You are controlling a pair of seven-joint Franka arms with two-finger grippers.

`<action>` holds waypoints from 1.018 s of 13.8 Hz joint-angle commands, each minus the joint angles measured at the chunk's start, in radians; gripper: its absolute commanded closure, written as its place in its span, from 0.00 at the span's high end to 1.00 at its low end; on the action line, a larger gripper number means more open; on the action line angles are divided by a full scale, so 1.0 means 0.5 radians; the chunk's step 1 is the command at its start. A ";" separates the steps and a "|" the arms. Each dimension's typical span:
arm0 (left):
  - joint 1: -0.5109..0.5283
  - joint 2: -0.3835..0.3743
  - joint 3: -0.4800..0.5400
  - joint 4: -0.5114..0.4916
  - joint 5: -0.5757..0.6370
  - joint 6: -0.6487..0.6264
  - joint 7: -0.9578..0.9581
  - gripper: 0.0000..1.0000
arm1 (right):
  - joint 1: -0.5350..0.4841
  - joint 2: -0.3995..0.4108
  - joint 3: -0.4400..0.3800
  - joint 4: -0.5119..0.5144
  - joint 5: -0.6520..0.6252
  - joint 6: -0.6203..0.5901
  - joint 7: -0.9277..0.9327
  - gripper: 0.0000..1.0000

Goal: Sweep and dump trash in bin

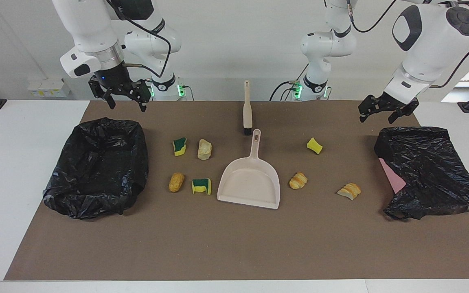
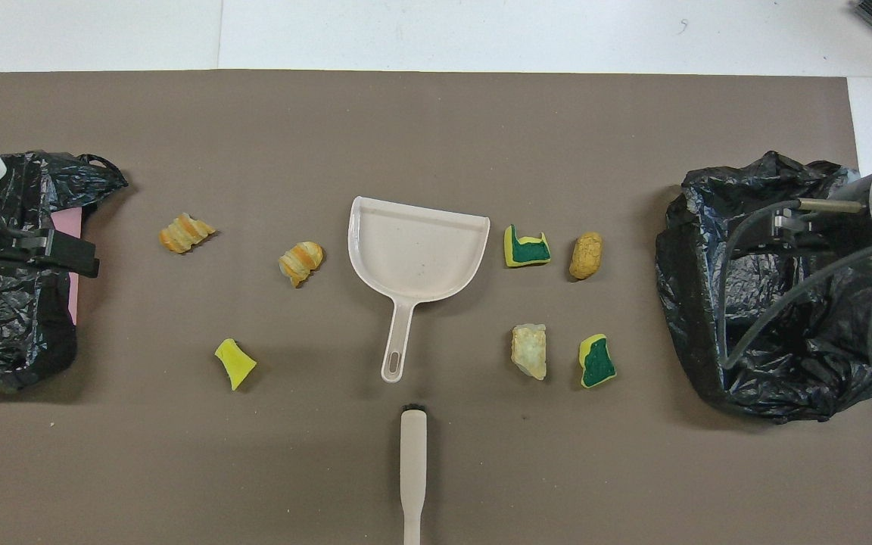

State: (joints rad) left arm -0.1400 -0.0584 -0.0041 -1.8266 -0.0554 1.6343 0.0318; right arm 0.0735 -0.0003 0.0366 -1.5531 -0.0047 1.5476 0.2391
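Observation:
Several bits of trash lie on the brown mat around a beige dustpan (image 1: 250,185): two green-yellow sponge pieces (image 1: 179,146) (image 1: 201,186), a pale chunk (image 1: 204,149), a golden lump (image 1: 176,182), two pastry pieces (image 1: 298,180) (image 1: 349,191) and a yellow sponge piece (image 1: 314,145). A beige brush (image 1: 247,108) lies just nearer the robots than the dustpan's handle. My right gripper (image 1: 126,106) hangs open and empty over the robot-side rim of the black-lined bin (image 1: 98,167). The left gripper (image 1: 377,119) is open and empty too, up over the edge of a second black bag (image 1: 430,171).
The second black bag (image 2: 4,318), at the left arm's end, covers something pink (image 1: 393,175). White table (image 1: 23,154) surrounds the mat (image 1: 234,244). The mat's stretch farthest from the robots is bare.

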 commanded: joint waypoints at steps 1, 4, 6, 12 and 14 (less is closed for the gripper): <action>-0.161 -0.190 0.021 -0.371 -0.058 0.161 -0.002 1.00 | 0.037 -0.036 0.016 -0.057 0.019 0.031 0.067 1.00; -0.400 -0.251 0.021 -0.595 -0.098 0.265 -0.005 1.00 | 0.111 0.000 0.019 -0.103 0.019 0.159 0.151 1.00; -0.551 -0.318 0.021 -0.739 -0.150 0.363 -0.008 1.00 | 0.233 0.062 0.016 -0.118 0.016 0.233 0.312 1.00; -0.992 -0.445 0.017 -1.215 -0.162 0.771 -0.357 1.00 | 0.684 0.325 0.019 -0.170 0.019 0.478 0.761 1.00; -1.170 -0.466 0.017 -1.350 -0.162 0.955 -0.590 1.00 | 0.816 0.457 0.019 -0.186 0.019 0.622 0.978 1.00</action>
State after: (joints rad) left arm -0.6460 -0.2409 -0.0123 -2.4067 -0.1249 2.0230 -0.1747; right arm 0.4415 0.1700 0.0512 -1.6421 -0.0029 1.8012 0.6552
